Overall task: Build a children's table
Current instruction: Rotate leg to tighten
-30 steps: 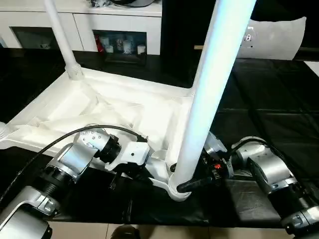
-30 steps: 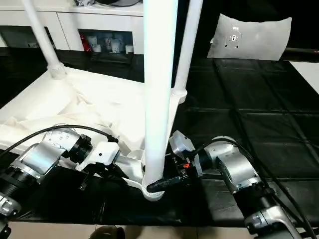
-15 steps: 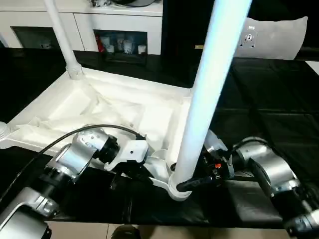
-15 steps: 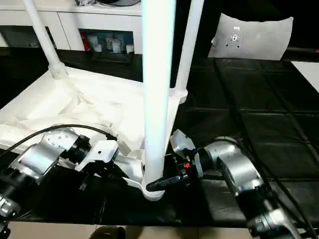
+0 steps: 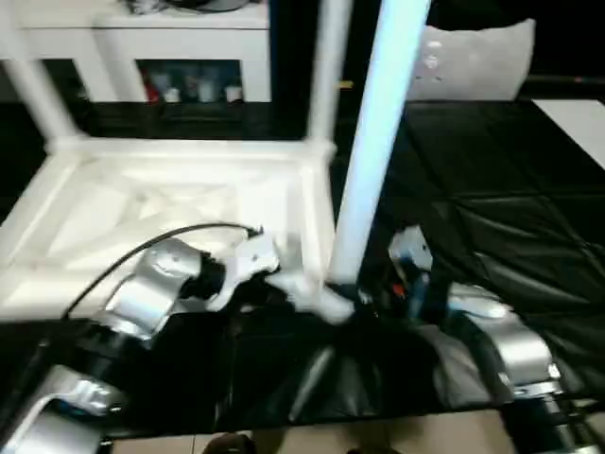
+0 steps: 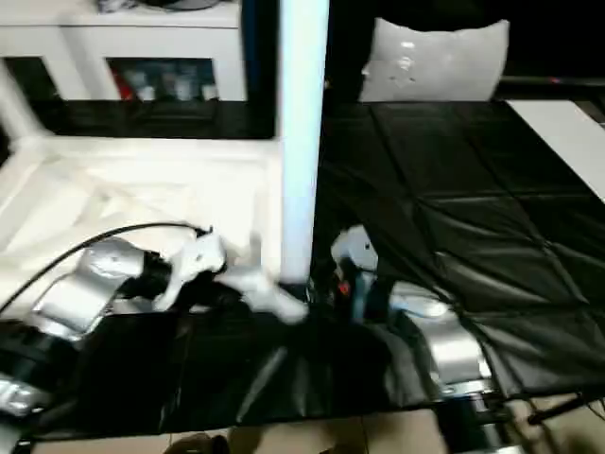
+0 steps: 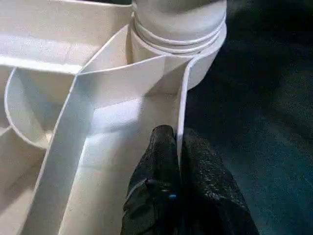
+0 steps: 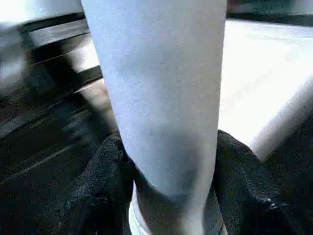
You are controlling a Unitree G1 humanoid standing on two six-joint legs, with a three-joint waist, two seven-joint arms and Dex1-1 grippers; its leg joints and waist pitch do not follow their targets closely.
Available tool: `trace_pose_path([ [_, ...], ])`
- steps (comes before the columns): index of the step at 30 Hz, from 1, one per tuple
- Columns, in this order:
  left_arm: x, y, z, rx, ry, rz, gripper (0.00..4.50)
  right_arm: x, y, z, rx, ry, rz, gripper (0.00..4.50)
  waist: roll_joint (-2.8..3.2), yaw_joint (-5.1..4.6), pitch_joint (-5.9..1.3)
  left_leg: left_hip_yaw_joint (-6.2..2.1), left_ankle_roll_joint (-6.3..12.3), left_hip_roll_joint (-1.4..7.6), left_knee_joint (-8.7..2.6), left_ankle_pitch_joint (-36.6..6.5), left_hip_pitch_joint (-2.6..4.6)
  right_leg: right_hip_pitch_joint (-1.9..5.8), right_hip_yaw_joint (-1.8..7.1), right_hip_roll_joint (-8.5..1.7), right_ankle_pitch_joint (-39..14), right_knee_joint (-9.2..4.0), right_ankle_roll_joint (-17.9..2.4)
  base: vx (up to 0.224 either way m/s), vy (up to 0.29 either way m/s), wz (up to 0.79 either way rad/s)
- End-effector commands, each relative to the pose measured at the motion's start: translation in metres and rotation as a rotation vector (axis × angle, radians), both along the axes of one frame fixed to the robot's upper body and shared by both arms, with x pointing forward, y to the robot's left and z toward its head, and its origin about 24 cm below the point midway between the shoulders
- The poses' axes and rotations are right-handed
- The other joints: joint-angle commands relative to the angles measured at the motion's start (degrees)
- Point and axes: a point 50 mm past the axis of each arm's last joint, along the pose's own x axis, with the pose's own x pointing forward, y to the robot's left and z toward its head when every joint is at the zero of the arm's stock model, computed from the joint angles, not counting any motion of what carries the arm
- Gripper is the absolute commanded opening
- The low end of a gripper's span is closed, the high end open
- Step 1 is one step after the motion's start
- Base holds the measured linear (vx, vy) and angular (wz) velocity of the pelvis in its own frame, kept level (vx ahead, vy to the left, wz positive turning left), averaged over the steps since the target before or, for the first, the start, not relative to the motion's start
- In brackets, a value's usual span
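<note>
White plastic table top is lying upside down on black matting, a white cabinet standing behind. Left gripper is pinching the top's rim beside the corner socket; right gripper is clamping the upright leg, seemingly seated there.

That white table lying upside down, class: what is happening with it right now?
A humanoid robot is assembling a children's table. The table top lies underside up on a black surface. The left claw pinches a thin rim wall of the top beside the near corner socket. The right claw is closed around the base of the leg standing in that socket. Two more legs stand at the far corners.
</note>
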Motion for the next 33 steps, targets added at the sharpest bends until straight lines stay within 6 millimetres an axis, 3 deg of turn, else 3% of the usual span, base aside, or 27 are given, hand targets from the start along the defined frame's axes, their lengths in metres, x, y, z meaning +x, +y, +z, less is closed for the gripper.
trace_pose_path([
  [1,0.001,-0.03,-0.012,-0.034,0.013,0.067,0.0,-0.007,0.042,-0.015,0.008,0.1,0.063,1.99,-0.22,0.1,-1.68,-1.71,-1.25,3.35,-5.29,-19.2,0.71,0.59,3.11,-3.9,-20.8,-6.15,-9.8,0.0,0.0,0.0],
  [3,0.006,-0.04,-0.011,-0.043,-0.001,0.131,0.0,-0.001,0.051,-0.016,-0.002,0.101,-0.032,1.98,-0.16,-0.13,-1.59,-1.83,-1.74,3.29,-5.37,-21.3,1.07,0.36,3.15,-3.99,-23.4,-6.54,-9.2,0.0,0.0,0.0],
  [6,0.017,-0.056,-0.008,-0.033,-0.06,0.23,0.0,0.009,0.066,-0.019,-0.049,0.102,-0.175,1.98,-0.22,-0.39,-1.69,-1.91,-1.96,3.3,-5.74,-20.1,1.13,0.61,3.03,-3.9,-21.8,-6.74,-8.7,0.0,0.0,0.0],
  [8,0.021,-0.062,-0.007,-0.018,-0.092,0.26,0.0,0.012,0.07,-0.021,-0.083,0.102,-0.241,1.98,-0.02,-0.46,-1.62,-1.86,-2.61,3.18,-5.7,-21.9,1.61,0.19,3.15,-3.86,-23.4,-7.02,-8.2,0.0,0.0,0.0],
  [11,0.023,-0.067,-0.006,-0.007,-0.124,0.271,0.0,0.014,0.073,-0.021,-0.095,0.114,-0.284,1.98,0.0,-0.35,-1.72,-1.95,-2.18,3.23,-5.84,-22.1,1.58,0.34,3.39,-3.88,-23.4,-7.23,-7.2,0.0,0.0,0.0],
  [13,0.023,-0.071,-0.005,-0.009,-0.143,0.263,0.0,0.016,0.07,-0.018,-0.079,0.114,-0.316,2.5,0.3,-0.38,-1.98,-1.89,-1.75,3.23,-5.95,-21.3,1.57,0.52,3.5,-3.66,-20.1,-7.03,-7.4,0.0,0.0,0.0],
  [15,0.023,-0.072,-0.004,-0.019,-0.144,0.255,0.0,0.019,0.065,-0.016,-0.054,0.116,-0.336,2.7,0.12,-0.3,-2.32,-1.77,-0.59,3.34,-5.93,-17.6,1.15,1.04,3.43,-3.43,-12.9,-6.43,-8.5,0.0,0.0,0.0],
  [17,0.023,-0.07,-0.004,-0.022,-0.143,0.253,0.0,0.02,0.062,-0.016,-0.046,0.114,-0.344,2.82,0.36,-0.35,-2.41,-1.65,-0.26,3.27,-5.86,-16.8,1.1,1.13,3.44,-3.36,-10.9,-6.32,-9.2,0.0,0.0,0.0],
  [23,0.022,-0.054,-0.002,-0.054,-0.15,0.206,0.0,0.019,0.033,-0.007,0.0,0.054,-0.25,3.39,0.1,-0.07,-2.56,-1.38,1.27,3.3,-5.62,-16.2,1.02,1.37,3.57,-3.58,-11.2,-6.53,-9.7,0.0,0.0,0.0],
  [24,0.019,-0.041,-0.003,-0.056,-0.152,0.15,0.0,0.016,0.01,-0.001,-0.027,-0.002,-0.137,3.46,-0.34,0.21,-2.78,-1.42,2.18,3.25,-5.37,-14.8,0.76,1.9,3.4,-3.6,-10.1,-6.46,-9.5,0.0,0.0,0.0],
  [25,0.019,-0.041,-0.003,-0.056,-0.152,0.15,0.0,0.016,0.01,-0.001,-0.027,-0.002,-0.137,3.46,-0.27,0.26,-2.84,-1.35,2.84,3.3,-5.19,-14.2,0.7,1.97,3.45,-3.64,-9.3,-6.3,-9.7,0.0,0.0,0.0],
  [26,0.017,-0.036,-0.003,-0.052,-0.155,0.119,0.0,0.015,0.001,0.001,-0.041,-0.02,-0.104,3.71,-0.11,0.44,-2.91,-1.23,3.79,3.3,-4.97,-12.9,0.66,1.79,3.46,-3.64,-7.3,-6.18,-10.3,0.0,0.0,0.0],
  [27,0.015,-0.033,-0.003,-0.052,-0.165,0.071,0.0,0.014,-0.008,0.003,-0.051,-0.034,-0.071,3.79,-0.21,0.23,-2.96,-1.18,4.18,3.31,-4.93,-11.5,0.33,2.03,3.46,-3.65,-5.7,-5.91,-10.6,0.0,0.0,0.0],
  [28,0.012,-0.027,-0.005,-0.036,-0.159,0.031,0.0,0.013,-0.019,0.005,-0.068,-0.048,-0.034,3.84,-0.52,0.22,-3.49,-1.18,5.14,3.15,-4.43,-8.4,0.05,2.49,3.27,-3.59,-1.5,-5.25,-11.3,0.0,0.0,0.0],
  [29,0.009,-0.022,-0.005,-0.016,-0.167,-0.026,0.0,0.013,-0.031,0.008,-0.091,-0.069,0.0,3.84,-0.63,0.16,-4.17,-1.06,6.72,3.08,-3.69,-3.8,0.04,2.69,3.17,-3.44,6.3,-4.25,-12.7,0.0,0.0,0.0],
  [30,0.009,-0.022,-0.005,-0.016,-0.167,-0.026,0.0,0.013,-0.031,0.008,-0.091,-0.069,0.0,3.99,-0.45,0.16,-4.22,-0.83,9.02,2.95,-3.07,-0.1,-0.06,2.34,3.1,-3.14,13.9,-3.54,-14.3,0.0,0.0,0.0],
  [33,0.0,-0.01,-0.006,-0.006,-0.145,-0.155,0.0,0.014,-0.052,0.019,-0.109,-0.09,0.086,3.99,-0.54,0.7,-4.1,-0.55,10.89,2.86,-2.62,-0.9,-0.16,2.31,3.08,-3.25,15.3,-3.29,-15.8,0.0,0.0,0.0],
])
